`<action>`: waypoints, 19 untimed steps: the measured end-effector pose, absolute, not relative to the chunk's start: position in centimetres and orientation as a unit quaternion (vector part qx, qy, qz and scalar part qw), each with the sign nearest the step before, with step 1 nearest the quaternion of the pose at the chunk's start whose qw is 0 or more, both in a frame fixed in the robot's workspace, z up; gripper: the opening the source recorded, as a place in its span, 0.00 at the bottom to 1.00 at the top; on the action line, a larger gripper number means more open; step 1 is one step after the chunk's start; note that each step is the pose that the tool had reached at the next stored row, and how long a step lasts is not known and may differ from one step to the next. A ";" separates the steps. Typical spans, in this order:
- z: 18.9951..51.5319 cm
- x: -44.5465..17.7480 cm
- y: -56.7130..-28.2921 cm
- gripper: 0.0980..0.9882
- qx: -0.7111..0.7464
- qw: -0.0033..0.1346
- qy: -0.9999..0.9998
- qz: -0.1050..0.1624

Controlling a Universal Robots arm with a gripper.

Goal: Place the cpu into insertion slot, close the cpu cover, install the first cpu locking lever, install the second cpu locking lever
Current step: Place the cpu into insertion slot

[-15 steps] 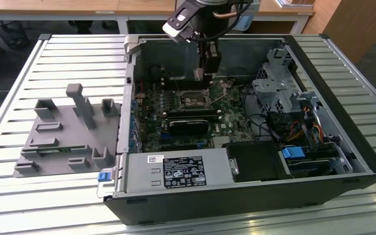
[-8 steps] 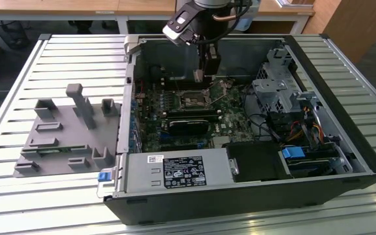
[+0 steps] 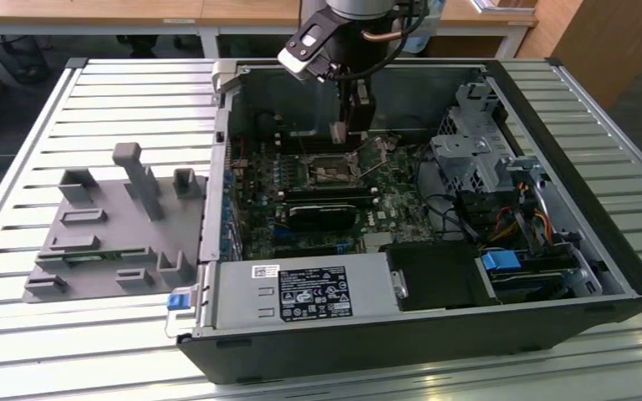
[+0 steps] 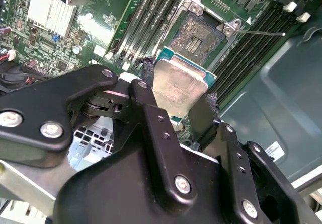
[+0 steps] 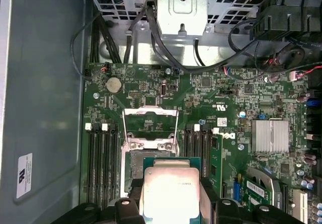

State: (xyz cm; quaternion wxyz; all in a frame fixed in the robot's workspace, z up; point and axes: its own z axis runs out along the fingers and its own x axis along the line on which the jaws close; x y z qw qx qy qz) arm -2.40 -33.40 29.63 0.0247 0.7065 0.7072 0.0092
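1. Computer case: lies open on its side on the slatted table. You are working inside it.
2. Motherboard: green, flat on the case floor, with long black memory slots on either side of the socket.
3. Gripper: black fingers clamped on two opposite edges of the cpu. In the exterior view it hangs just above the socket area.
4. Cpu cover: silvery frame with a window cutout, swung up and open. One wire locking lever stands released beside it.
5. Insertion slot: square, metal-framed, with its dark pin field bare and empty.
6. Cpu: silvery-grey lid on a green-rimmed base, carried in the air near the slot and clear of it, not seated.

Step in hand, as judged: placing the chip, the first step. Seating it calls for you to hold the chip square and level over the socket and centred on the pin field. A tilted chip could bend pins.
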 end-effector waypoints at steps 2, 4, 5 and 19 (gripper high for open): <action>29.5 -2.4 -33.4 0.48 0.706 0.026 0.707 0.009; 29.4 -2.4 -33.4 0.48 0.706 0.027 0.707 0.008; 29.4 -2.4 -33.4 0.48 0.706 0.027 0.707 0.008; 28.2 -2.4 -33.4 0.48 0.706 0.028 0.707 0.006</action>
